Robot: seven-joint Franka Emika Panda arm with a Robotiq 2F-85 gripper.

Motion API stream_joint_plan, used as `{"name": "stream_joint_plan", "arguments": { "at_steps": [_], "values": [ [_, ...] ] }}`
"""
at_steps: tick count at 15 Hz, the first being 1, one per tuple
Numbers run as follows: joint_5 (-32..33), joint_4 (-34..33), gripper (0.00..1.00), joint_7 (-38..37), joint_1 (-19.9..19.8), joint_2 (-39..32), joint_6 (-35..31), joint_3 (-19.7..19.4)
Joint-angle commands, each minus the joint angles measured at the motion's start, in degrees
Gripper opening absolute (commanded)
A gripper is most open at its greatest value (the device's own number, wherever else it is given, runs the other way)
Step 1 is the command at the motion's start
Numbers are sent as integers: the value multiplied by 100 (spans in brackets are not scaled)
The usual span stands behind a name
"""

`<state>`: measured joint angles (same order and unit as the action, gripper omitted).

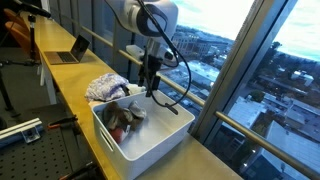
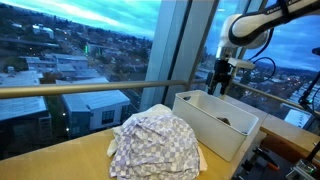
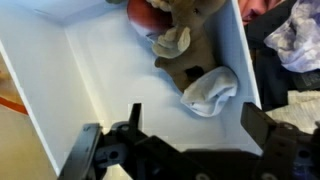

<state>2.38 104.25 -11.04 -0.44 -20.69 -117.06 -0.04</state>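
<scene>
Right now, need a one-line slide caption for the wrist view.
Open gripper above a white bin holding a plush toy and a white sock, crumpled cloth outside it.

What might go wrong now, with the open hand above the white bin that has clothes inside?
1. The hand hangs open close to one wall of the white bin; going straight down, a finger might strike the rim.
2. In the wrist view the white sock lies against the brown piece, so a grasp may lift both together.
3. The checkered cloth is heaped beside the bin; a pushed bin could shove it.
</scene>
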Motion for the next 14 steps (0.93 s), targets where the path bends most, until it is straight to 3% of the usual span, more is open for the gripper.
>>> {"name": "stream_joint_plan", "arguments": {
  "at_steps": [1,7,14],
  "values": [
    [-462,658,100,239,-134,198,-371,-20],
    [-980,1342,100,324,-137,231,-708,21],
    [-994,1864,100,404,-194,225,-966,-85]
  ]
}}
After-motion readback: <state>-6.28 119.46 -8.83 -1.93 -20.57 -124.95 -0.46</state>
